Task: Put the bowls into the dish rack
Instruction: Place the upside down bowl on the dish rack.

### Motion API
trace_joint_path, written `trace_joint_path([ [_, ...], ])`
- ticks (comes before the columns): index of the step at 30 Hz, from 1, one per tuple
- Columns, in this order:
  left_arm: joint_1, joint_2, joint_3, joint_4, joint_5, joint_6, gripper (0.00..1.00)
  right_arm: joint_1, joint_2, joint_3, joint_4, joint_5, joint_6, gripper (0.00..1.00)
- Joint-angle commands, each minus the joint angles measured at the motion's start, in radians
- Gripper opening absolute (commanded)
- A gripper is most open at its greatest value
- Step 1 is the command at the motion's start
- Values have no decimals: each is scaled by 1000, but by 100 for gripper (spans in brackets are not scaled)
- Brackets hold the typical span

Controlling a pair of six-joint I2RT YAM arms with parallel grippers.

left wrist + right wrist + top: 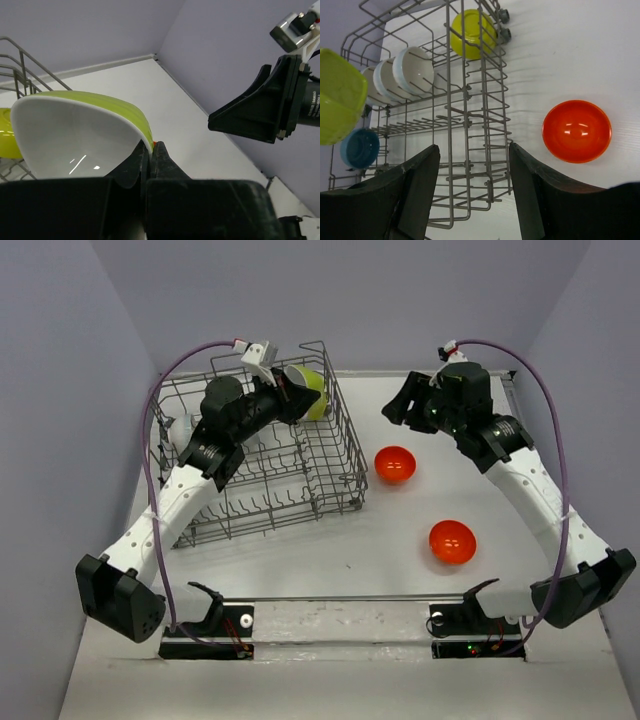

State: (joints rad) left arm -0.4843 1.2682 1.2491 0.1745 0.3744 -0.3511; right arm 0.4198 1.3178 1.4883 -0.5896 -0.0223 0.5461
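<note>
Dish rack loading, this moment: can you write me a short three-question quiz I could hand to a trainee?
1. How many orange bowls lie on the table outside the dish rack?
2. True or false: the right gripper is clamped shut.
3. What is the left gripper holding? A) an orange bowl B) a yellow-green bowl C) nothing
Key: 1) two; 2) false, its jaws stand open and empty; 3) B.
</note>
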Motion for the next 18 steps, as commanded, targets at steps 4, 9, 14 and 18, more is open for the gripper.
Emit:
trace_joint_path([
  [4,90,-52,-121,402,164,-319,0,57,40,-5,97,-4,-18,63],
  [9,160,-20,-240,575,237,-434,0,96,84,-10,103,57,-34,63],
  [14,191,37,-304,684,276,-502,0,106,106,3,116,56,-44,63],
  [18,211,91,-330,778,307,-558,0,128,127,12,119,53,-58,63],
])
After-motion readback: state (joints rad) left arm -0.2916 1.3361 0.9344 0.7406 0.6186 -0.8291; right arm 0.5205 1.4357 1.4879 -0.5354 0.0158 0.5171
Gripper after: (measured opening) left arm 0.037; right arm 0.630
